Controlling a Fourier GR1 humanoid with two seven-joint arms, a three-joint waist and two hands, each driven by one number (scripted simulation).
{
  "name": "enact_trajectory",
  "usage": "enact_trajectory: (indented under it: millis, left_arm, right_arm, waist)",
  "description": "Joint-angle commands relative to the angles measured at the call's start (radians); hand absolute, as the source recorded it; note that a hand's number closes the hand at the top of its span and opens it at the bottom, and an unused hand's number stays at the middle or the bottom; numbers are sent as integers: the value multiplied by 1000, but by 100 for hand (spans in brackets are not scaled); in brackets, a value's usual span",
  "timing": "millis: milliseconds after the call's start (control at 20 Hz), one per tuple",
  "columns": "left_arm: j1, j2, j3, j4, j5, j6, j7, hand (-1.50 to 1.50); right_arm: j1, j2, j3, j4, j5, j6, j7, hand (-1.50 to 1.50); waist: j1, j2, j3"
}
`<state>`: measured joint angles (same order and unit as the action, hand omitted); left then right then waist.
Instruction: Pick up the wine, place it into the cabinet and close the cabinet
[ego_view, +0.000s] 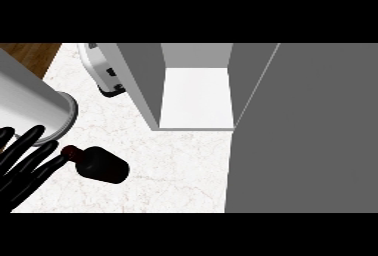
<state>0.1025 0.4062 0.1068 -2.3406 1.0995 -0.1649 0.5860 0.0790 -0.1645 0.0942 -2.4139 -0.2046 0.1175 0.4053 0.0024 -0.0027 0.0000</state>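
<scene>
Black fingers of the left hand (26, 162) spread out straight at the left side of the view, low down. They are not curled and they hold nothing. Its fingertips (33, 132) point up toward a big grey cylinder (33, 102) that stands on the desk at the left, and no right hand shows.

Just beside the left hand is the wine (100, 162). It is a small dark bottle, seen from above on the white marble desk (177, 175). Its cap end points toward the hand, very close to the fingers, but it is hard to tell if they touch.

Farther back stands the cabinet (196, 95). It is open, and its white floor shows inside between grey walls. A large flat grey panel (306, 130), maybe the cabinet door, fills the right side of the view.

Behind the cabinet's left wall, a white and black kitchen thing (103, 70) sits on the desk. A bit of brown wood floor (29, 55) shows in the top left corner.
</scene>
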Motion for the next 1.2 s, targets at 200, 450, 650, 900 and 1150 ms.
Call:
enact_trajectory:
  millis: [200, 450, 650, 900, 1150]
  left_arm:
    - [-112, 39, 107, 2, 53, 62, 55, -150]
    - [-92, 68, 241, 149, 122, -106, 69, -150]
    - [-170, 65, 231, 220, 74, -63, 69, -150]
    - [-174, 83, 290, 264, 75, -115, 81, -150]
    - [-187, 102, 298, 357, 81, -147, 113, -150]
  right_arm:
    - [-2, 37, 79, -205, 25, -83, 162, -150]
    - [-39, 9, -16, -158, -30, -73, 167, -150]
    - [-41, 6, -30, -130, -44, -40, 120, -150]
    - [-14, 12, 14, -179, -27, -39, 162, -150]
    - [-28, 31, 8, -159, -10, -43, 144, -150]
  waist:
    - [-10, 0, -1]
    - [-6, 1, -1]
    - [-11, 2, 0]
    - [-11, 1, 0]
    - [-7, 1, 0]
